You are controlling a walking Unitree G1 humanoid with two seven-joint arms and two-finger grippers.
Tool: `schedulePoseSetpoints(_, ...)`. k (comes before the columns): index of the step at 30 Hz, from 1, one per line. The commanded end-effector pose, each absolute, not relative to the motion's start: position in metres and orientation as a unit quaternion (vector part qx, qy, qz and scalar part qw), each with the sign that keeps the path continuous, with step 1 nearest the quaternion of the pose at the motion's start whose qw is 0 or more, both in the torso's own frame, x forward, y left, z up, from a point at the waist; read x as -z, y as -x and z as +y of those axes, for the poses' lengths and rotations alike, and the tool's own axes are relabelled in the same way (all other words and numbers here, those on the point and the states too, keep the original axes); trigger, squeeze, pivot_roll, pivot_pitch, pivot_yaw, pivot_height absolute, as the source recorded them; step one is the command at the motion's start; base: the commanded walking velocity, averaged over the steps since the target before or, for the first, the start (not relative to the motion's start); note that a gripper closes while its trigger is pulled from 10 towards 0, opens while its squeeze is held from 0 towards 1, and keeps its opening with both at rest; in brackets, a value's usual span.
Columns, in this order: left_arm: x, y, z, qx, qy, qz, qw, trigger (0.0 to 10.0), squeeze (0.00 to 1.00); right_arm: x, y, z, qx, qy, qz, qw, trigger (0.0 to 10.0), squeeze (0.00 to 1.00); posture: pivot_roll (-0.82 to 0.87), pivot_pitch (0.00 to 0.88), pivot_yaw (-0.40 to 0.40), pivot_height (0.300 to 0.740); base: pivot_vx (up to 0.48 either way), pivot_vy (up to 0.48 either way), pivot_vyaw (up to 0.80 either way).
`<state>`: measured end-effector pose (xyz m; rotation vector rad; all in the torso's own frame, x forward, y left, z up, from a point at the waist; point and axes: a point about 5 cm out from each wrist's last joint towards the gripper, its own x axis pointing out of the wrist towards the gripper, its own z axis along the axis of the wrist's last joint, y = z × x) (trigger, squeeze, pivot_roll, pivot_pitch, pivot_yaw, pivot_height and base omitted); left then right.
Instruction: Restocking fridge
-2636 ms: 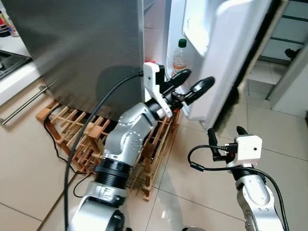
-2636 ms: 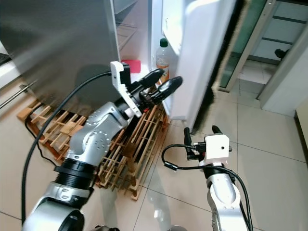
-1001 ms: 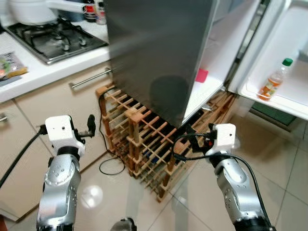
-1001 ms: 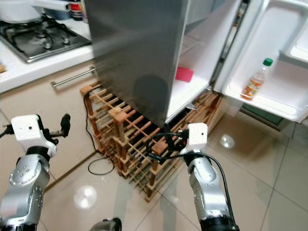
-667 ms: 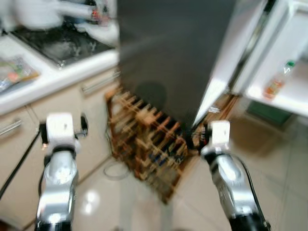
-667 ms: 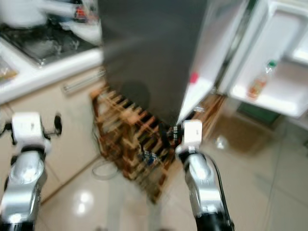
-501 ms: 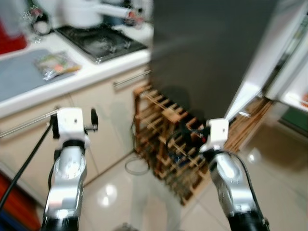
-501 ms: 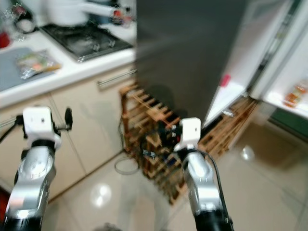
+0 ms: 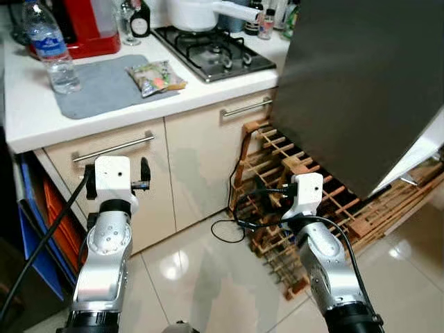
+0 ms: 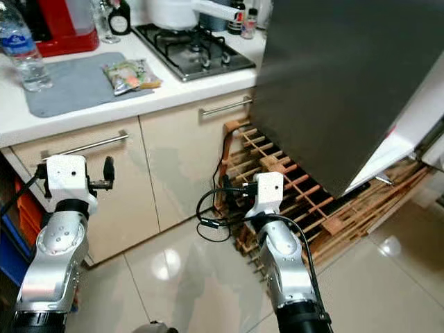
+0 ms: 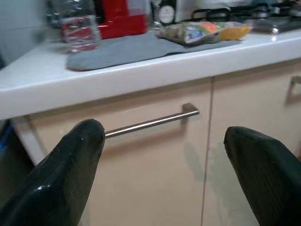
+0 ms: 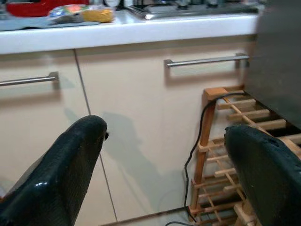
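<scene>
Ahead of my left gripper (image 11: 160, 155), its fingers spread wide and empty, I see a cabinet handle (image 11: 150, 123) under the white counter (image 11: 141, 70); above it a water bottle (image 9: 52, 52) and a snack packet (image 9: 157, 75) sit on a grey mat (image 9: 104, 87). My right gripper (image 12: 164, 165), equally spread, faces the wooden rack (image 9: 305, 201) beside the fridge (image 9: 361, 90).

fridge (image 9: 361, 83): top cut off | water bottle (image 9: 48, 48): cap cropped
</scene>
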<state>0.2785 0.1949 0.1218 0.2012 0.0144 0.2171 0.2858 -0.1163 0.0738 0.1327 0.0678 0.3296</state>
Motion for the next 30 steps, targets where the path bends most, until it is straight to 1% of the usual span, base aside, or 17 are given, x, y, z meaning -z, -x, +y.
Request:
schedulePoseSetpoints(1, -0.123, -0.278, 0.188, -0.108, -0.099, 0.007, 0.989, 10.0, 0.0, -0.082, -0.287, -0.119, -0.168, -0.046, 0.012, 0.985, 10.0, 0.03, -0.03, 0.0, -0.056, 0.74, 0.0, -0.465, 0.0)
schedulePoseSetpoints(6, -0.126, -0.279, 0.188, -0.109, -0.106, 0.003, 0.988, 10.0, 0.0, -0.084, -0.287, -0.115, -0.183, -0.04, 0.009, 0.982, 10.0, 0.04, -0.02, 0.0, -0.07, 0.74, 0.0, -0.457, 0.0)
schedulePoseSetpoints(12, -0.128, -0.279, 0.192, -0.126, -0.093, 0.001, 0.988, 10.0, 0.0, -0.087, -0.291, -0.113, -0.193, -0.037, 0.004, 0.981, 10.0, 0.05, -0.01, 0.0, -0.085, 0.74, 0.0, -0.441, 0.0)
schedulePoseSetpoints(15, -0.125, -0.277, 0.193, -0.137, -0.081, 0.012, 0.987, 10.0, 0.0, -0.086, -0.29, -0.113, -0.196, -0.039, 0.007, 0.98, 10.0, 0.05, -0.01, 0.0, -0.089, 0.74, 0.251, -0.404, 0.0)
schedulePoseSetpoints(18, -0.123, -0.276, 0.194, -0.146, -0.069, 0.017, 0.987, 10.0, 0.0, -0.084, -0.289, -0.112, -0.2, -0.038, 0.011, 0.979, 10.0, 0.07, -0.01, 0.0, -0.09, 0.74, 0.274, 0.0, 0.0)
schedulePoseSetpoints(20, -0.124, -0.276, 0.194, -0.145, -0.062, 0.012, 0.987, 10.0, 0.0, -0.083, -0.289, -0.111, -0.201, -0.038, 0.012, 0.979, 10.0, 0.07, -0.01, 0.0, -0.088, 0.74, 0.0, 0.0, 0.0)
schedulePoseSetpoints(23, -0.125, -0.273, 0.198, -0.131, -0.091, 0.006, 0.987, 10.0, 0.0, -0.083, -0.288, -0.112, -0.198, -0.04, 0.012, 0.979, 10.0, 0.09, -0.01, 0.0, -0.082, 0.74, 0.0, 0.0, 0.0)
schedulePoseSetpoints(24, -0.121, -0.266, 0.205, -0.122, -0.113, 0.013, 0.986, 10.0, 0.0, -0.084, -0.287, -0.115, -0.191, -0.041, 0.011, 0.981, 10.0, 0.09, -0.02, 0.0, -0.081, 0.74, 0.0, 0.0, 0.0)
schedulePoseSetpoints(25, -0.121, -0.266, 0.205, -0.122, -0.113, 0.013, 0.986, 10.0, 0.0, -0.084, -0.287, -0.115, -0.191, -0.041, 0.011, 0.981, 10.0, 0.09, -0.02, 0.0, -0.081, 0.74, 0.0, 0.0, 0.0)
schedulePoseSetpoints(27, -0.11, -0.257, 0.217, -0.124, -0.102, 0.037, 0.986, 10.0, 0.0, -0.08, -0.283, -0.123, -0.181, -0.042, 0.018, 0.982, 10.0, 0.1, -0.03, 0.0, -0.081, 0.74, 0.0, 0.0, 0.0)
schedulePoseSetpoints(29, -0.109, -0.256, 0.218, -0.126, -0.098, 0.041, 0.986, 10.0, 0.0, -0.079, -0.282, -0.124, -0.18, -0.042, 0.021, 0.983, 10.0, 0.1, -0.03, 0.0, -0.081, 0.74, 0.0, 0.0, 0.0)
schedulePoseSetpoints(30, -0.108, -0.256, 0.219, -0.134, -0.113, 0.047, 0.983, 10.0, 0.0, -0.078, -0.282, -0.125, -0.179, -0.044, 0.024, 0.983, 10.0, 0.1, -0.03, 0.0, -0.078, 0.74, 0.0, 0.0, 0.0)
